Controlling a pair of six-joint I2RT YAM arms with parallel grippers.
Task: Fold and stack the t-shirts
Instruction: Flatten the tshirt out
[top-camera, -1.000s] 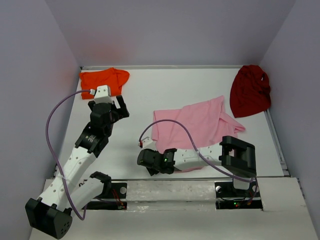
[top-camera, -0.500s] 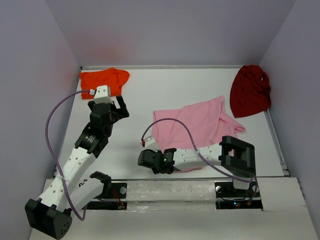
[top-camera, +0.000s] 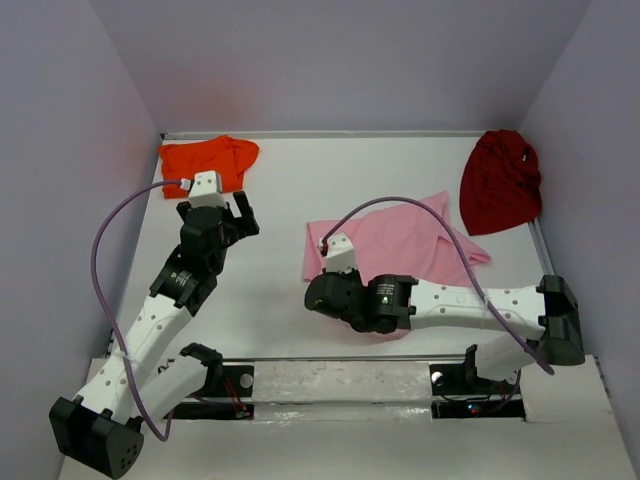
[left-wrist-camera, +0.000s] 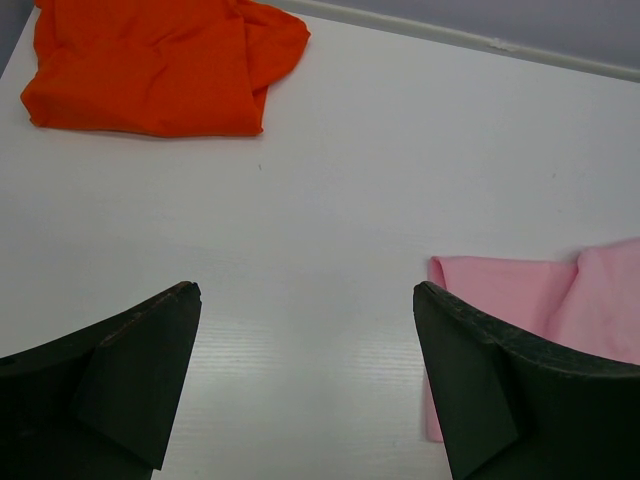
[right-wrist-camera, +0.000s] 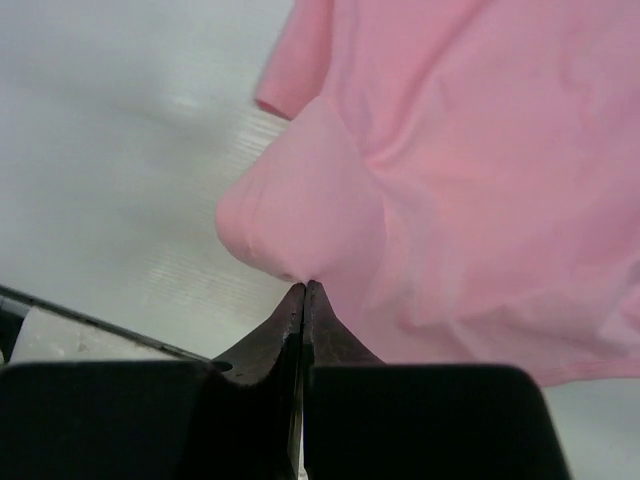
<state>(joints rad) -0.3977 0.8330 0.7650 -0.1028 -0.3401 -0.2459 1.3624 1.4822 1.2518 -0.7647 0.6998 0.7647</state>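
Note:
The light pink t-shirt lies spread in the middle of the table, its left near part bunched up. My right gripper is at that near left corner, shut on a pinched fold of the pink t-shirt; the closed gripper tips hold the cloth raised off the table. The bright orange t-shirt lies crumpled at the far left, and shows as the orange t-shirt in the left wrist view. The dark red t-shirt is heaped at the far right. My left gripper hangs open and holds nothing, between the orange and pink shirts; in its own view the left gripper is over bare table.
White table with a raised rim at the back and grey walls on three sides. The right arm lies stretched low across the near right of the table. A purple cable arcs over the pink shirt.
The right gripper closed on the pink shirt's near left corner and moved a little right and away, raising the cloth. Its arm swung out to the right. The left arm stayed still.

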